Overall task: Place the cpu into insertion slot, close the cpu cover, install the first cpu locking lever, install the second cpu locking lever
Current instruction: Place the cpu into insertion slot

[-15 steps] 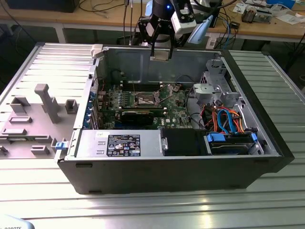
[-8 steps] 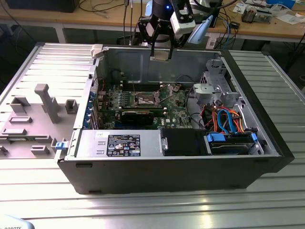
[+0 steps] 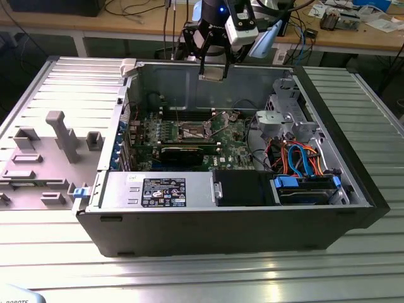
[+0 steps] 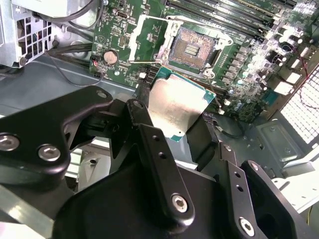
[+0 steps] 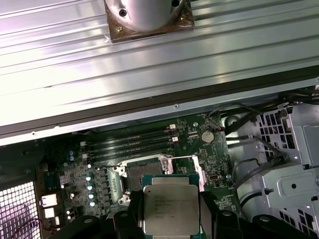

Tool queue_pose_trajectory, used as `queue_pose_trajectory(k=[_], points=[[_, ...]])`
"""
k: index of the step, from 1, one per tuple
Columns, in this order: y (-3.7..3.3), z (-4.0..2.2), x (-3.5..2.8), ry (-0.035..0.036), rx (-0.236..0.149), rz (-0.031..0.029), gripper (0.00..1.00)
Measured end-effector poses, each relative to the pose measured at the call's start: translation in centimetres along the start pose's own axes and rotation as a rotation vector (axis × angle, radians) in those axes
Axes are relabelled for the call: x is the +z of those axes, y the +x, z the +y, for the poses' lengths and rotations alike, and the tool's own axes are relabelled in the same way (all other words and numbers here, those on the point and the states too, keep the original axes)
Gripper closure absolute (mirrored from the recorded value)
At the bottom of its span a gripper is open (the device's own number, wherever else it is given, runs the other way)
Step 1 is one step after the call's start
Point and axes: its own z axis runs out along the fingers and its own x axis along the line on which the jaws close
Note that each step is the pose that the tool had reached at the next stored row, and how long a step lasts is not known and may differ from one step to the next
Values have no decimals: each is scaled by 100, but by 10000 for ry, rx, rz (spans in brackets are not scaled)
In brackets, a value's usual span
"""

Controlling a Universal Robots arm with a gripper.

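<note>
My gripper [image 3: 213, 68] hangs above the back wall of the open computer case [image 3: 189, 233], shut on the cpu [image 3: 213, 72]. In both wrist views the cpu [image 4: 177, 107] [image 5: 171, 204] is a flat silver square with a green edge, clamped between two black fingers [image 4: 149, 144]. Below it on the motherboard the insertion slot [image 4: 192, 47] [image 5: 141, 174] [image 3: 192, 131] lies bare, its pin field showing. The cpu cover [image 4: 148, 39] is swung up beside the slot, standing open.
A black card [image 3: 183, 153] lies in front of the slot, and memory slots [image 5: 132, 144] run beside it. A metal drive cage [image 3: 284, 117] with blue and orange cables [image 3: 300, 158] fills the exterior view's right. A grey fixture [image 3: 60, 136] stands outside the case.
</note>
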Motion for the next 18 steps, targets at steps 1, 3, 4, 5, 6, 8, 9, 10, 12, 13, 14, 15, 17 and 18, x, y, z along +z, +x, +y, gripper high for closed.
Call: queue_pose_trajectory(k=[1, 3, 4, 5, 6, 8, 9, 10, 12, 13, 14, 15, 17, 18], points=[[0, 0, 0, 0, 9, 0, 46], [0, 0, 0, 0, 30, -2, 46], [0, 0, 0, 0, 35, -3, 46], [0, 0, 0, 0, 41, -3, 46], [0, 0, 0, -1, 53, -5, 46], [0, 0, 1, -1, 81, -7, 46], [0, 0, 1, -2, 100, -9, 46], [0, 0, 1, -2, 120, -11, 46], [2, 0, 1, -5, 219, -20, 46], [4, -1, 1, -6, 278, -25, 46], [9, -2, 1, -7, 351, -31, 46], [16, -3, 1, -8, 373, -34, 46], [52, -10, 1, -9, 410, -37, 46], [69, -13, 1, -9, 435, -39, 46]])
